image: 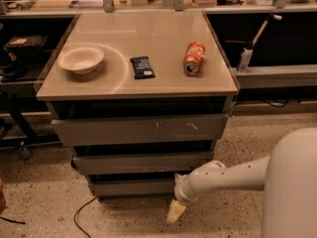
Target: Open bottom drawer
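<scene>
The bottom drawer (131, 187) is the narrowest grey front, lowest on the cabinet, just above the floor. Above it sit the mid-sized front (141, 162) and the tallest front (138, 129) with white scratch marks. My white arm comes in from the right. My gripper (174, 212) hangs low by the floor, just in front of and below the bottom drawer's right end, its cream-coloured tip pointing down-left.
On the cabinet top (163, 86) lie a white bowl (80, 59), a dark snack bar (142, 67) and an orange can (193, 58) on its side. A black cable (81, 214) runs on the speckled floor at the left. Benches stand behind and on both sides.
</scene>
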`<state>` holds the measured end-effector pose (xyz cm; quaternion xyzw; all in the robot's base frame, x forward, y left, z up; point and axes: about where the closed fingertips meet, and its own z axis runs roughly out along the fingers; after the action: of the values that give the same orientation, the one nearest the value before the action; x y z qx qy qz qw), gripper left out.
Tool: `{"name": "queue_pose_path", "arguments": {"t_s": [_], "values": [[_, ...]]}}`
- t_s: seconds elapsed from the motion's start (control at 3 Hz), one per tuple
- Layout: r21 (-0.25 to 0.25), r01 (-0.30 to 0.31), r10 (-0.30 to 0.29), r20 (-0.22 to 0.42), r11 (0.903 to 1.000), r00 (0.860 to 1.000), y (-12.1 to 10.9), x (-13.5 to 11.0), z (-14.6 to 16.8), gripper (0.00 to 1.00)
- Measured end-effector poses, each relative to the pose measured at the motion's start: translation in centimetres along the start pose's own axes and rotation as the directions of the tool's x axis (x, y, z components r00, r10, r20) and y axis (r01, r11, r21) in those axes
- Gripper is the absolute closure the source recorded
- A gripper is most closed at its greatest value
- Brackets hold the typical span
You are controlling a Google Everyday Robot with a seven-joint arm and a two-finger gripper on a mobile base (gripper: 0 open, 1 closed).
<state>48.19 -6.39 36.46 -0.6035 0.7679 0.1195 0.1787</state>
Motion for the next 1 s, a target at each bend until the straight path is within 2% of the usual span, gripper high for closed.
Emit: {"name": "queue_pose_path", "arguments": {"t_s": [0.33,1.0], "values": [[0.003,-0.011,0.011,0.032,0.9999,0.999,-0.7,0.4,3.8,0.00],[0.006,-0.026,0.026,0.064,0.9996,0.998,-2.4,1.5,8.9,0.00]]}}
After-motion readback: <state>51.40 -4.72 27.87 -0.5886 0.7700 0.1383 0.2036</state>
